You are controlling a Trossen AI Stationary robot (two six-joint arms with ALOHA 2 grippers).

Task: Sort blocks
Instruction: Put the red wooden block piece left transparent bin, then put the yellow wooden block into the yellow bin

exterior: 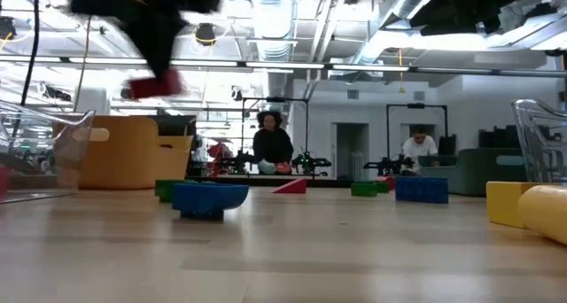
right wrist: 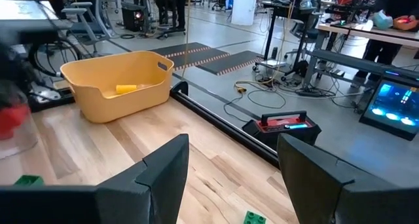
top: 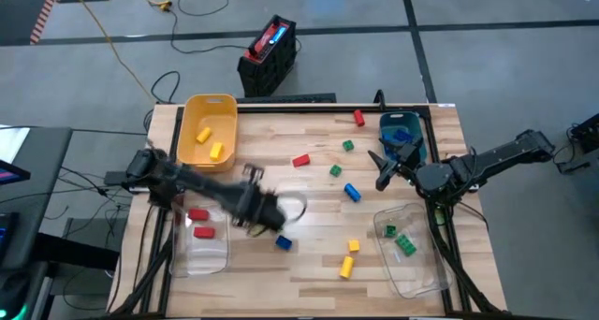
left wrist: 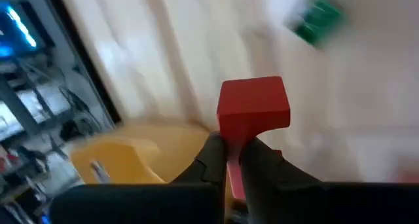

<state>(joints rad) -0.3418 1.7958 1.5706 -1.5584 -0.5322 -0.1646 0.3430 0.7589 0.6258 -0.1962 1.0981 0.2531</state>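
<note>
Setting: a wooden table in an open workshop, two people far behind.
Left end effector: clamped on a red block, raised over the table beside the clear bin.
Right end effector: fingers apart, poised near the teal bin.
Blocks: scattered mid-table; others in the yellow bin.

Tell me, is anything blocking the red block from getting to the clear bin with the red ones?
Nothing visible: the left pincer holds the small red plastic block aloft near the clear plastic bin.
</note>
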